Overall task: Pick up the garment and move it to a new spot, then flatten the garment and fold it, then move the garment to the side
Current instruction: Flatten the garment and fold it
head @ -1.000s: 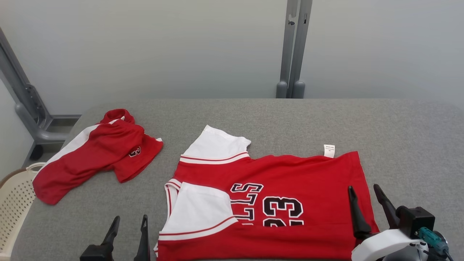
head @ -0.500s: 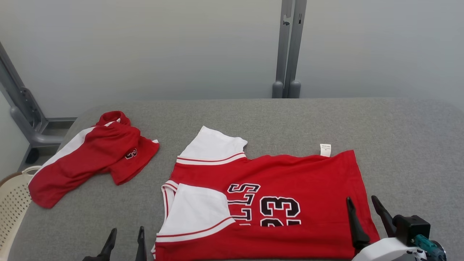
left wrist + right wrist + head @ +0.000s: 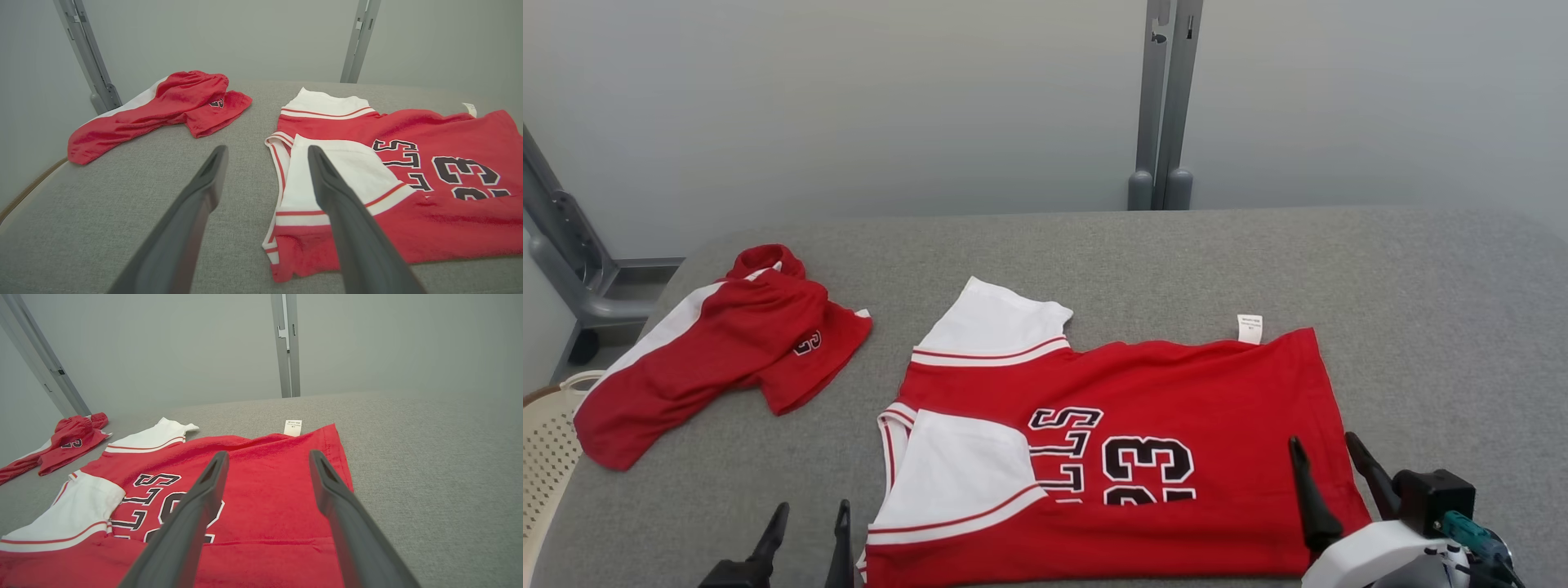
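Lying near the front of a grey cloth-covered desk (image 3: 1421, 286), a red jersey (image 3: 1176, 384) with black numerals was spread sideways, neck end to the robot's left and hem (image 3: 1327, 408) to its right. One white sleeve (image 3: 964, 474) was folded in over the chest, and the near long edge appeared turned over, hiding the bottoms of the numerals. A small white label (image 3: 1249, 327) stuck out at the far edge.

The left hand (image 3: 813, 506) hovered just beside the neck end, fingers spread wide and holding nothing. The right hand (image 3: 1321, 441) hung over the hem corner, equally wide open and empty.

A second red garment (image 3: 727, 343) lay crumpled well apart at the far left, beside a pale perforated basket (image 3: 543, 441) at the desk's edge.

The jersey looked like a light, soft knit: limp, quick to sag and crease, not fragile, and likely to cling a little to the cloth surface. The sensible holds seemed to be the two near corners, one per hand, each pinching through every layer so the folds would lift together.
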